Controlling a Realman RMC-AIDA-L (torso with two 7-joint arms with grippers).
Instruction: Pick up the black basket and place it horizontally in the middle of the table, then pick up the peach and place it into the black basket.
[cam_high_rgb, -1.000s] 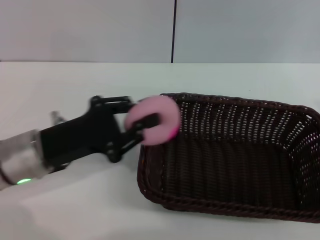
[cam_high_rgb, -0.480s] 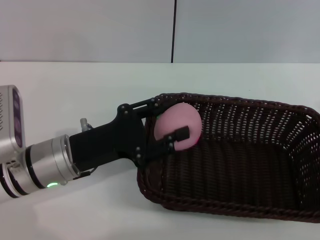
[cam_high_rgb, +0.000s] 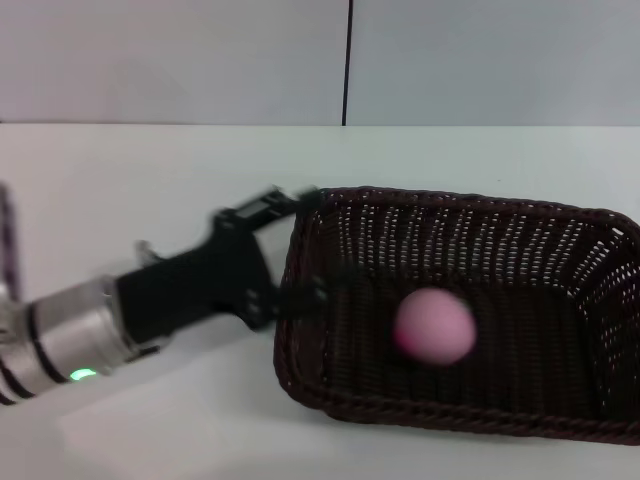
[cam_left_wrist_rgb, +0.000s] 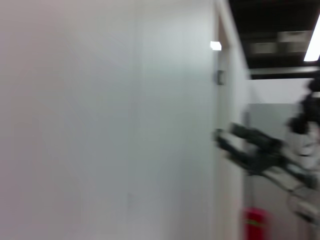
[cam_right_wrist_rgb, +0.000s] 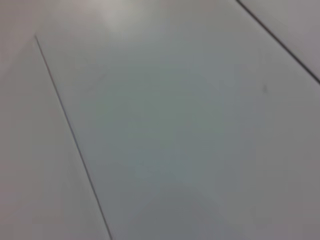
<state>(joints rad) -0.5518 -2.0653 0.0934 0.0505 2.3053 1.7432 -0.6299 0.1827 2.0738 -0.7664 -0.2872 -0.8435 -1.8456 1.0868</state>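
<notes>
inside the black basket (cam_high_rgb: 460, 320) the peach (cam_high_rgb: 434, 325) lies free; left tool (cam_high_rgb: 300, 250) spread empty at its rim, drop apparently done.

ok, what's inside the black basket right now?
Only the peach, lying free on the floor of the black basket. The left pincer sits open at the basket's left rim, holding nothing. The near wall hides the floor strip right behind it.

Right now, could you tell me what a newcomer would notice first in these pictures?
The pink peach inside the black basket, right of centre on the white table. Next, the left gripper, open and empty at the basket's left end. The right arm is not in the head view.
</notes>
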